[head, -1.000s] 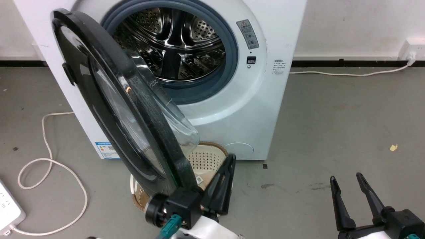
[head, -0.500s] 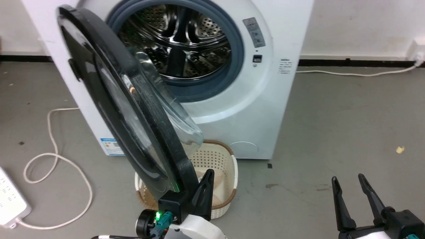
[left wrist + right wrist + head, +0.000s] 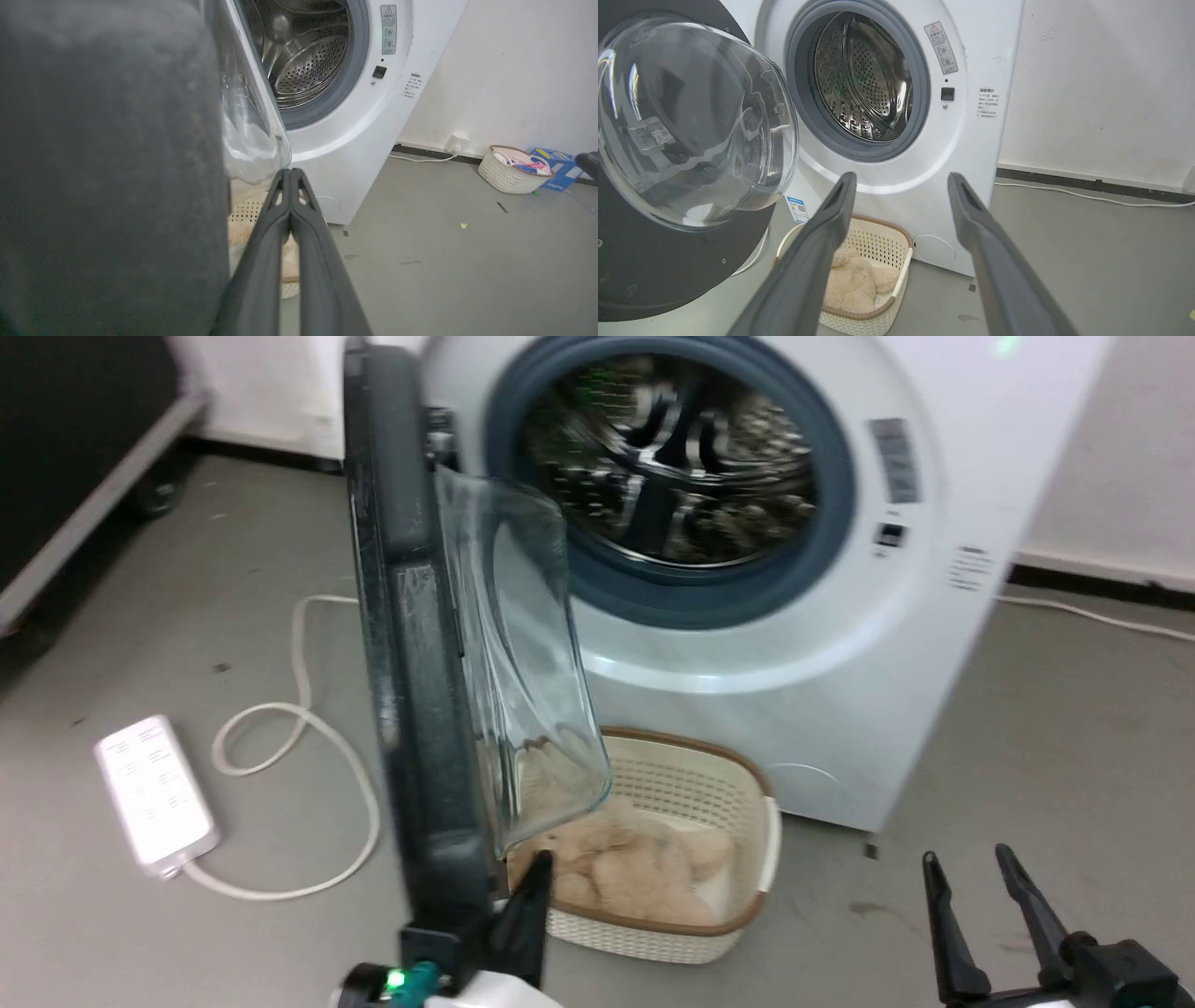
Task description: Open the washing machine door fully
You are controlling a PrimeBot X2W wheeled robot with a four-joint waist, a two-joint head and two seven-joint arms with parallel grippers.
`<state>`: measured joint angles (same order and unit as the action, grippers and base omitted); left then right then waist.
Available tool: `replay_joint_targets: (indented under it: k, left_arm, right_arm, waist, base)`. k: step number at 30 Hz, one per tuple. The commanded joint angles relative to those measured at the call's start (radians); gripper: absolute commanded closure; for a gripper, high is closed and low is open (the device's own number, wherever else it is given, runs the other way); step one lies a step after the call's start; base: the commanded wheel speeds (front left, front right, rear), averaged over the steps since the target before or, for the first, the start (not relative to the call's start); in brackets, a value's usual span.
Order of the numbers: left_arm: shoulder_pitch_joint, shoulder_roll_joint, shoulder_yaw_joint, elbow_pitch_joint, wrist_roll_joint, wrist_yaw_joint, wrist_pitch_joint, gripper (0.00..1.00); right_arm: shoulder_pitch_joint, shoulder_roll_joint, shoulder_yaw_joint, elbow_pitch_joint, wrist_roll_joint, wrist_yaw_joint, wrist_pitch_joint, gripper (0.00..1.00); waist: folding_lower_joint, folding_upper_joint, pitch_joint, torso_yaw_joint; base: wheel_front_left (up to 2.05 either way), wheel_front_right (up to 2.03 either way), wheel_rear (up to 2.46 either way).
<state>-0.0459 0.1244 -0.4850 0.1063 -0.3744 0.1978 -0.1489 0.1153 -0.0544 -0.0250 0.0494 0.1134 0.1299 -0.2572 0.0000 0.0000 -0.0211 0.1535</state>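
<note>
**Operator:** At the white front-loading washing machine, where's your door?

**Spotter:** Your round black-ringed glass door stands swung out over the cream perforated basket. Your left end effector is pinched closed beside it; your right end effector gapes open.

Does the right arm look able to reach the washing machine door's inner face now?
Probably yes. The right gripper hangs open with nothing between it and the glass side of the washing machine door; the laundry basket sits lower, on the floor.
</note>
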Motion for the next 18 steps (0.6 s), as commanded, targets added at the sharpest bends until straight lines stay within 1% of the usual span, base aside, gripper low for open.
replay_joint_targets:
  k: [1, 5, 9, 13, 18]
  left_arm:
    - [0.014, 0.017, 0.026, -0.004, -0.010, 0.017, 0.003, 1.00]
    - [0.024, 0.052, 0.079, -0.028, -0.026, 0.043, 0.009, 1.00]
    - [0.024, 0.110, 0.137, -0.052, -0.037, 0.062, 0.030, 1.00]
    - [0.017, 0.163, 0.211, -0.073, -0.063, 0.081, 0.050, 1.00]
    - [-0.014, 0.242, 0.321, -0.084, -0.096, 0.101, 0.065, 1.00]
  right_arm:
    - [0.004, 0.004, 0.005, 0.003, 0.004, 0.001, -0.005, 0.00]
    - [-0.003, 0.004, 0.019, 0.005, 0.009, 0.001, -0.005, 0.00]
    - [-0.004, 0.004, 0.032, 0.012, 0.008, 0.001, -0.005, 0.00]
    - [-0.012, 0.001, 0.027, 0.010, 0.006, 0.001, -0.005, 0.00]
    - [-0.035, -0.017, 0.030, 0.009, 0.006, 0.001, -0.005, 0.00]
  waist:
    - [0.0000, 0.0000, -0.008, 0.064]
    - [0.0000, 0.0000, -0.004, 0.113]
    - [0.0000, 0.0000, 0.009, 0.139]
    - [0.0000, 0.0000, 0.043, 0.147]
    - [0.0000, 0.0000, 0.093, 0.138]
  base:
    - [0.00, 0.00, 0.00]
    - [0.00, 0.00, 0.00]
    - [0.00, 0.00, 0.00]
    - [0.00, 0.00, 0.00]
    - [0.00, 0.00, 0.00]
